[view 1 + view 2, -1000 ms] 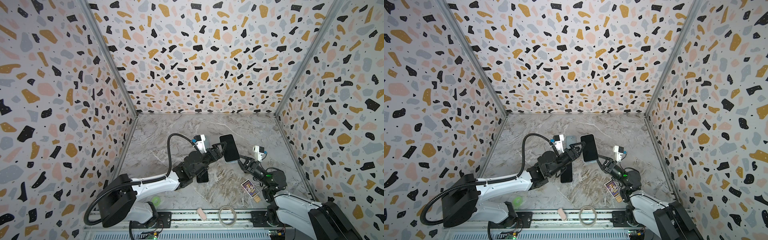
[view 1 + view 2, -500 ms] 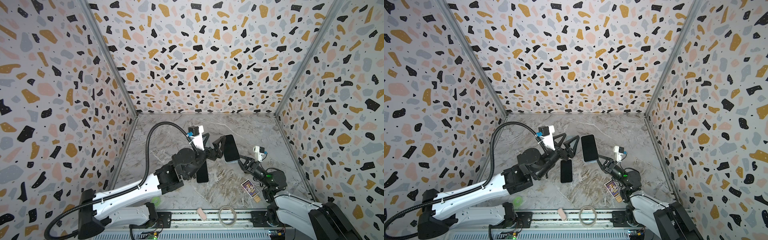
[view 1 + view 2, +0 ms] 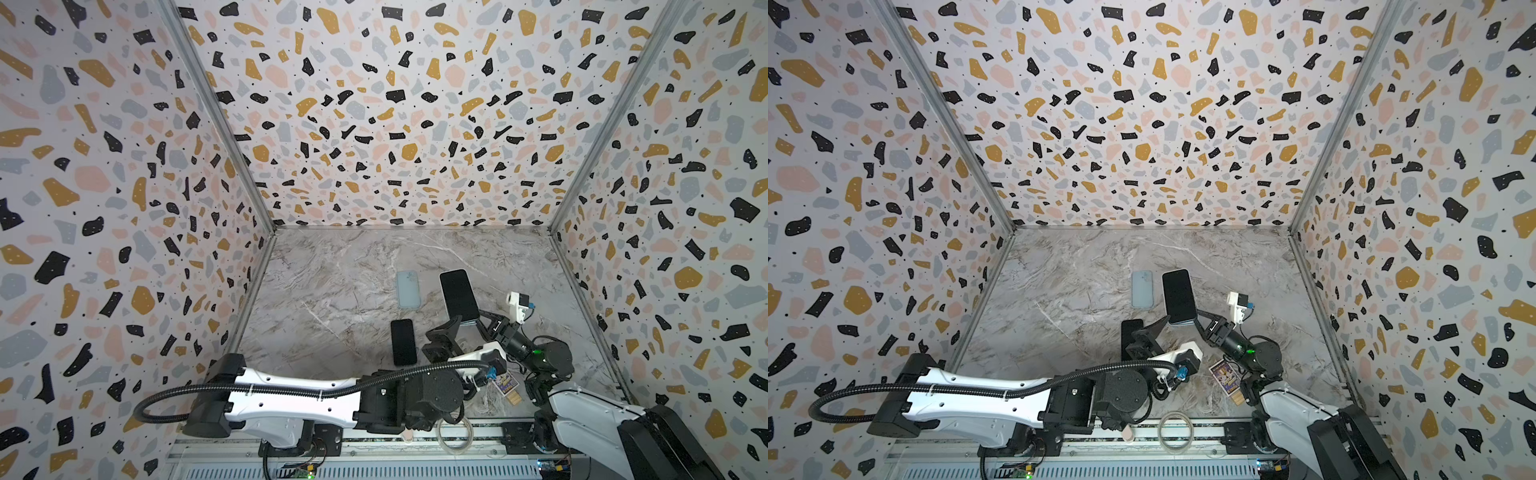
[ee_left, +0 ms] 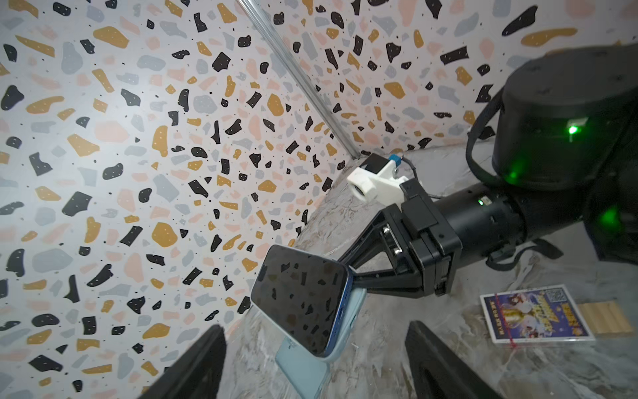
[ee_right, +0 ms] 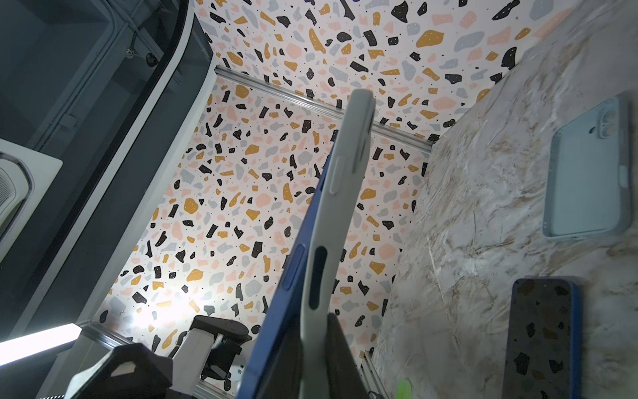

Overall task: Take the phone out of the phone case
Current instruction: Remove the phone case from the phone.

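Note:
My right gripper holds the phone, dark screen up and blue-edged, above the table, right of the middle. It sits in a pale phone case, and near the grip the blue edge stands away from the case. The right gripper is shut on the case, one finger on its back. My left gripper is open just in front of the phone's near end, the fingers wide on either side of it and not touching the phone.
A second dark phone lies flat on the marble table beside the left gripper. An empty pale blue case lies behind it. A card pack, a wooden block and a clear ring sit near the front rail.
The left arm has swung up and forward, and its gripper has gone from the phone's left side to its near end. The jaws have narrowed slightly. The right gripper keeps the phone in place.

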`<action>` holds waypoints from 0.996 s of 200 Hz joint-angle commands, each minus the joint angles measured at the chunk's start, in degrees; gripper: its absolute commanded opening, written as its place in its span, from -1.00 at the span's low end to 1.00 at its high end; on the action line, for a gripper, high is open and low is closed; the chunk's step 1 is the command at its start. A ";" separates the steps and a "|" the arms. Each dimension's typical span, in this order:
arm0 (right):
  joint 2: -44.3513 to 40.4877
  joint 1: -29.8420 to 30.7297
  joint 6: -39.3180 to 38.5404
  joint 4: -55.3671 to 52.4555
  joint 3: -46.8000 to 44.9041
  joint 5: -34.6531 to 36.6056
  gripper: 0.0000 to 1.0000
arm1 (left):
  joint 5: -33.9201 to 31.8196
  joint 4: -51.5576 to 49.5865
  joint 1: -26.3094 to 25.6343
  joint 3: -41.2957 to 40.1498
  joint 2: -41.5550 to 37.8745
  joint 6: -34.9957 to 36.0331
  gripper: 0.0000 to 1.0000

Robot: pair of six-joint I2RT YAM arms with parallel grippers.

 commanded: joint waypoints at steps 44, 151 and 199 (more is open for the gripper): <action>-1.63 -0.15 -0.46 3.85 0.47 0.40 -1.00 | -6.03 2.38 0.16 2.80 5.84 7.93 0.66; -3.15 0.06 -0.55 2.86 0.31 0.30 -1.00 | -6.05 4.32 4.40 6.20 11.31 10.56 0.58; -3.45 0.11 -0.47 2.83 0.29 0.33 -1.00 | -5.82 5.87 5.48 6.62 12.34 11.97 0.56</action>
